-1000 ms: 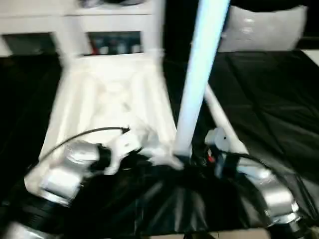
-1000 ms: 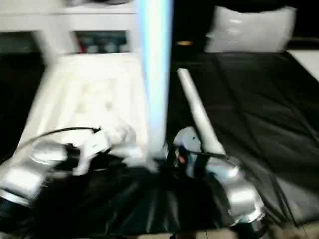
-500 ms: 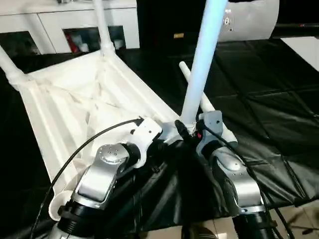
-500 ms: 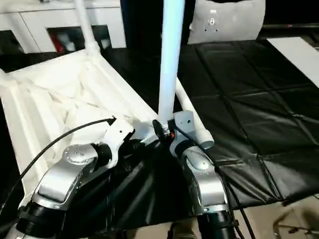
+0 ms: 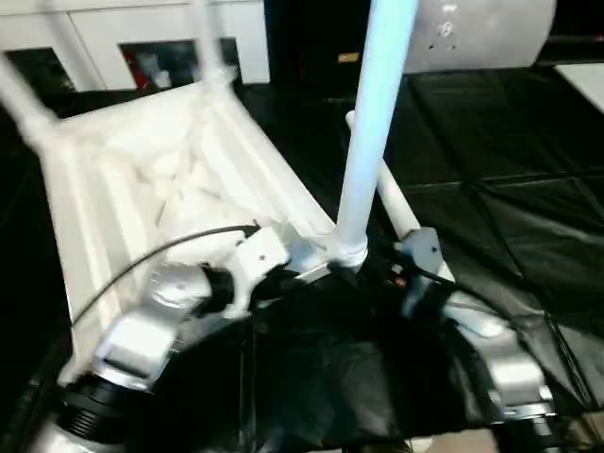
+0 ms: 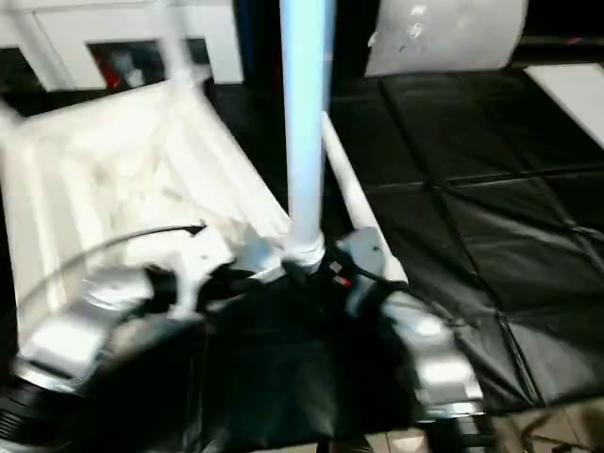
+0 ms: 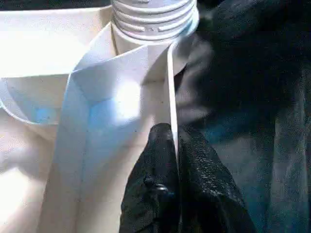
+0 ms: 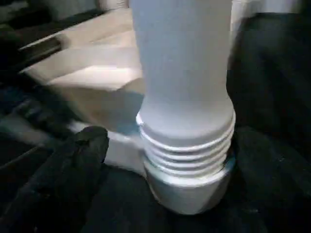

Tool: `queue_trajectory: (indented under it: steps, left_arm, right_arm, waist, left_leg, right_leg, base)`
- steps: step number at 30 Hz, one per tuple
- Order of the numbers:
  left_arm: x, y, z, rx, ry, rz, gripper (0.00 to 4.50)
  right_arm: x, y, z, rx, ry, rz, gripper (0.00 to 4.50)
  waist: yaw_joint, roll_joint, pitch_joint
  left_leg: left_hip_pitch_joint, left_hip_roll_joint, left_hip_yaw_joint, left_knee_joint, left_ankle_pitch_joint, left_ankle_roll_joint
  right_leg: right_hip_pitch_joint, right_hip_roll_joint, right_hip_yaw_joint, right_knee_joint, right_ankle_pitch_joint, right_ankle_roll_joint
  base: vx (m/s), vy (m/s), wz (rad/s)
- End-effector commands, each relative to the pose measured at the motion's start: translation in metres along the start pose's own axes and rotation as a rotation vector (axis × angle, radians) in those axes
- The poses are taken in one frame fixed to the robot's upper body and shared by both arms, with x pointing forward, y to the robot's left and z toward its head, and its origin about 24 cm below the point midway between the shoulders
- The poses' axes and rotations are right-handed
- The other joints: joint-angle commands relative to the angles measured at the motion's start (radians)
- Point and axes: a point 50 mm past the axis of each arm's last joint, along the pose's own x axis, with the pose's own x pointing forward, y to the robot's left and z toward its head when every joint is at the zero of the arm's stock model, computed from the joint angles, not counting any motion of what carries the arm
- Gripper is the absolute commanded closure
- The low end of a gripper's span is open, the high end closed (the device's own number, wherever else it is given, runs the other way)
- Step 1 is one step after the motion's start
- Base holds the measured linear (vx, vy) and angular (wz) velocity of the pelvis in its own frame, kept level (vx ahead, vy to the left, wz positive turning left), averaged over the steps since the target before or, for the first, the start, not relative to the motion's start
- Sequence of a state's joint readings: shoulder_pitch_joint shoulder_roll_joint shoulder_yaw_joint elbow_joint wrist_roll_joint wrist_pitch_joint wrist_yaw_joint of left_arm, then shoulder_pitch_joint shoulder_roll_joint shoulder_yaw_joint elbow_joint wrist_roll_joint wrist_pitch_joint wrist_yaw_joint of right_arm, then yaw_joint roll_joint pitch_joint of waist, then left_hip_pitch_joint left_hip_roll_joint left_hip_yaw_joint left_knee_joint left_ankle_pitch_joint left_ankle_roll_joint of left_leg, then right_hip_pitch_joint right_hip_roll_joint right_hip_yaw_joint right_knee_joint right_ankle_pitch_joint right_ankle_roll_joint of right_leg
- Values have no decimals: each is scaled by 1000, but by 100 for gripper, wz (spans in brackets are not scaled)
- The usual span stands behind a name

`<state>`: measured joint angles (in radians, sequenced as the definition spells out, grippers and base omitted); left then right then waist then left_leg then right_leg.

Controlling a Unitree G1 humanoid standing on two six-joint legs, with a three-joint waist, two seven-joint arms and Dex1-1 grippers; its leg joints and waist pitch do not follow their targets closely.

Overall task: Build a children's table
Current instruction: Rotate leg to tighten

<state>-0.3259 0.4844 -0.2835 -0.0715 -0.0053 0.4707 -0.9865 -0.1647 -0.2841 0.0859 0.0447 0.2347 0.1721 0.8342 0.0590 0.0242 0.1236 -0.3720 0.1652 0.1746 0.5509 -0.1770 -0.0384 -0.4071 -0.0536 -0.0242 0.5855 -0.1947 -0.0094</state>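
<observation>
On the black sheeting (image 5: 510, 217) in the left eye view, the children's table lies upside down, its ribbed tabletop underside (image 5: 160, 179) facing up, with a long white tube leg (image 5: 370, 123) standing upright in the near corner socket (image 5: 345, 253). Two more legs rise from the far corners, one at the far-left corner (image 5: 24, 99) and one at the far-right corner (image 5: 209, 47), and a fourth loose leg (image 5: 401, 203) lies flat on the sheeting just beside the tabletop's right edge. White cabinets (image 5: 170, 38) stand behind. The left claw (image 5: 283, 274) sits at the tabletop's near edge, the right claw (image 5: 408, 274) just beside the upright leg's base. In the right eye view the same upright leg (image 6: 304, 123) stands in its socket and the loose leg (image 6: 354, 203) lies beside it. In the left wrist view the left claw (image 7: 172, 145) is pinched shut on the thin edge wall of the tabletop (image 7: 171, 97), close below the threaded collar of the leg (image 7: 153, 19). In the right wrist view one black finger (image 8: 73, 165) stands off to the side of the leg's ribbed base (image 8: 187, 155), not touching it, so the right claw reads as spread open and holding nothing. By my judgement three legs are in, this one perhaps wanting a final tightening, and the lying leg is left for the nearest left corner.
</observation>
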Motion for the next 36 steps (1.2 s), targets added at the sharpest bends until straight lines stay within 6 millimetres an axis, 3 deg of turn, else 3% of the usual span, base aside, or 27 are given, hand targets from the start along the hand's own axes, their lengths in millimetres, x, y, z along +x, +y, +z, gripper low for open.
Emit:
queue_trajectory:
  steps: [1, 4, 5, 8, 10, 14, 15, 17, 20, 25, 28, 30, 36]
  left_arm:
    - [4, -14, -21, 33, 98, -190, 450]
    - [-2, -11, -25, 88, 133, -291, 450]
    - [-4, -11, -26, 96, 137, -310, 450]
    - [-7, -7, -24, 137, 148, -373, 450]
    - [-8, -4, -24, 148, 152, -389, 450]
    - [-9, 1, -23, 190, 168, -430, 450]
    - [-9, 1, -23, 197, 169, -439, 450]
    - [-8, 2, -23, 207, 170, -452, 450]
    - [-7, 4, -22, 226, 177, -473, 450]
    - [-6, 5, -23, 236, 179, -487, 450]
    - [-7, 5, -24, 242, 181, -497, 450]
    - [-7, 5, -25, 243, 183, -499, 450]
    - [-9, 7, -27, 239, 190, -500, 450]
  right_arm:
    - [-2, 0, 11, -36, 11, 127, 5]
    - [-6, -5, 14, -64, 63, 230, 5]
    - [-6, -6, 15, -70, 75, 255, 5]
    - [-2, -9, 20, -139, 120, 317, 5]
    - [-1, -10, 20, -146, 149, 355, 5]
    - [2, -9, 18, -165, 192, 453, 5]
    - [3, -9, 18, -163, 195, 468, 32]
    - [5, -8, 18, -159, 201, 496, 32]
    - [9, -7, 18, -152, 202, 526, 68]
    - [15, -7, 18, -156, 196, 546, 112]
    - [17, -6, 18, -154, 195, 568, 122]
    - [17, -5, 17, -147, 199, 581, 156]
    - [16, -3, 14, -125, 214, 614, 178]
  waist:
    - [1, -4, -69]
    - [1, 2, -63]
    - [-1, -4, -62]
    - [3, 0, -59]
    - [4, 0, -60]
    - [8, -2, -63]
    - [10, -2, -65]
    - [12, -5, -67]
    - [21, -4, -70]
    - [27, -2, -69]
    - [27, -6, -69]
    - [27, -5, -69]
    - [28, -5, -67]
  left_leg:
    - [6, 53, -16, -41, -49, 153]
    - [16, 59, -15, -46, -114, 127]
    - [16, 60, -14, -47, -127, 119]
    - [20, 64, -14, -50, -171, 82]
    - [20, 65, -14, -50, -164, 68]
    - [18, 63, -14, -46, -152, 75]
    - [15, 65, -14, -45, -138, 78]
    - [14, 63, -13, -42, -119, 91]
    - [15, 66, -11, -38, -94, 104]
    - [15, 68, -10, -39, -115, 87]
    - [14, 67, -11, -39, -111, 84]
    - [13, 67, -11, -39, -114, 83]
    - [14, 69, -12, -41, -117, 85]
  right_leg:
    - [57, -78, 41, -41, 112, -278]
    - [50, -79, 39, -49, -18, -286]
    - [51, -79, 39, -51, -42, -285]
    - [46, -84, 40, -54, -134, -281]
    - [47, -85, 40, -50, -129, -285]
    - [49, -86, 38, -47, -105, -293]
    - [52, -89, 39, -43, -85, -294]
    - [53, -88, 37, -41, -63, -299]
    - [52, -89, 34, -36, -37, -309]
    - [51, -90, 33, -35, -46, -309]
    - [54, -90, 32, -34, -46, -304]
    - [54, -90, 32, -35, -53, -304]
    - [52, -90, 31, -36, -67, -300]
  base:
    - [0, 0, 0]
    - [0, 0, 0]
    - [0, 0, 0]
    - [0, 0, 0]
    - [0, 0, 0]
    - [0, 0, 0]
    - [0, 0, 0]
    - [0, 0, 0]
    - [0, 0, 0]
    - [0, 0, 0]
    - [0, 0, 0]
    - [0, 0, 0]
    - [0, 0, 0]
